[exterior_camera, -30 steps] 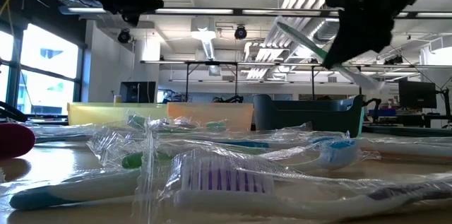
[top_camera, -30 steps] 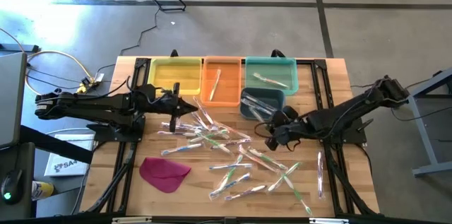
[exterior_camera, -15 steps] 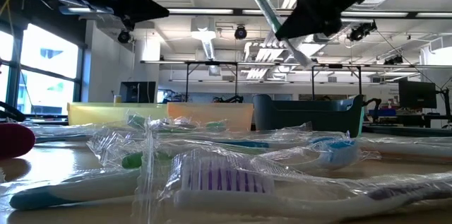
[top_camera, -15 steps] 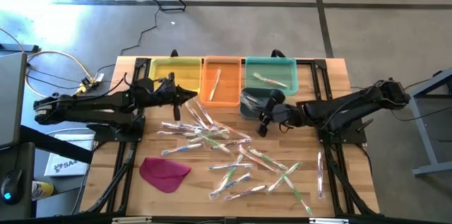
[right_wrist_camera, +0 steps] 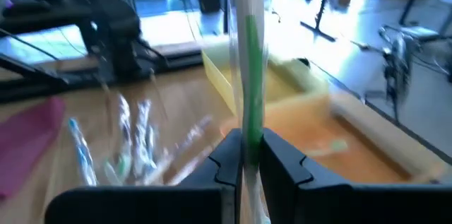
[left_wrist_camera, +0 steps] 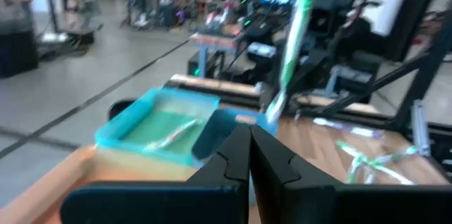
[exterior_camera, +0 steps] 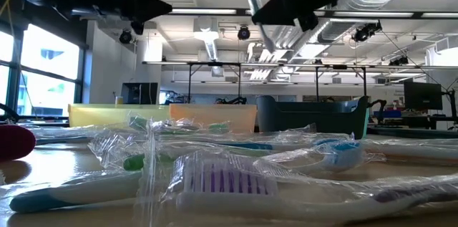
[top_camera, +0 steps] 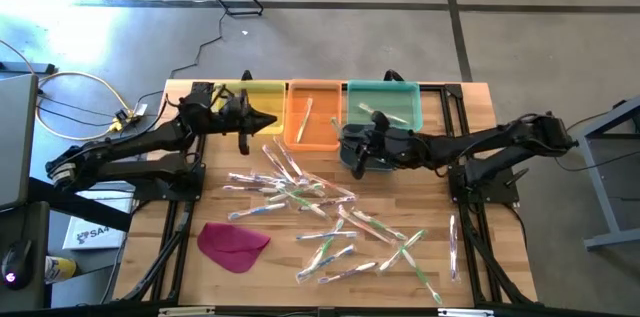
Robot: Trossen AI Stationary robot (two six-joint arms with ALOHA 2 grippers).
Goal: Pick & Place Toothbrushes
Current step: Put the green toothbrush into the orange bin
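High view, operator: your right gripper (top_camera: 358,151) hangs above the dark bin (top_camera: 352,152), its fingers (right_wrist_camera: 282,160) pinched nearly together on a green toothbrush (right_wrist_camera: 248,75) in clear wrap. You see the toothbrush rise straight out from between those fingers in the right wrist view. Your left gripper (top_camera: 268,125) sits above the yellow bin (top_camera: 225,97), fingers (left_wrist_camera: 233,164) fully closed and holding nothing. More wrapped toothbrushes (top_camera: 300,197) lie scattered across the wooden worktop (top_camera: 480,257), and others rest in the orange bin (top_camera: 325,135) and teal bin (top_camera: 408,122).
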